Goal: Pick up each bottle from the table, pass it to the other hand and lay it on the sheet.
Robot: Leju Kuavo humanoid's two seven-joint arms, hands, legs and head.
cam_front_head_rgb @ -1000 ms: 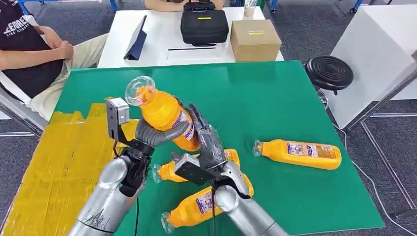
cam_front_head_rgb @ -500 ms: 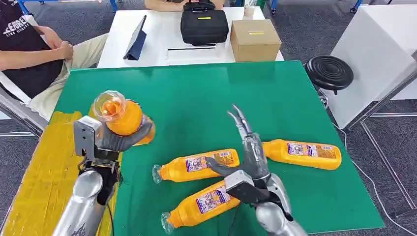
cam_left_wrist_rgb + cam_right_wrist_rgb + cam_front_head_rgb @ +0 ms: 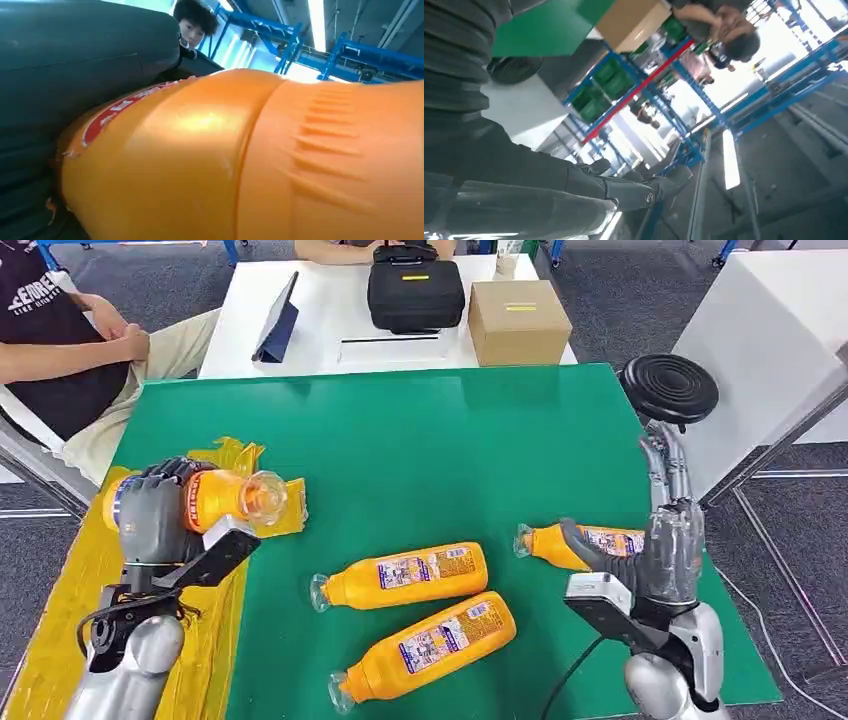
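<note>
We see our left hand (image 3: 155, 508) wrapped around an orange plastic bottle with a clear cap (image 3: 225, 495), held on its side over the near-left yellow sheet (image 3: 75, 625), cap pointing right. Our right hand (image 3: 668, 530) is raised at the right with fingers straight and apart, holding nothing. Three more orange bottles lie on the green table (image 3: 440, 430): one in the middle (image 3: 405, 576), one nearer (image 3: 430, 642), one (image 3: 585, 542) partly behind our right hand.

Head view looks forward and down over the green counter (image 3: 480, 440) from high up. Left wrist view sits pressed against the held bottle (image 3: 250, 160); right wrist view faces upward toward the ceiling, counter (image 3: 544, 30) shared.
</note>
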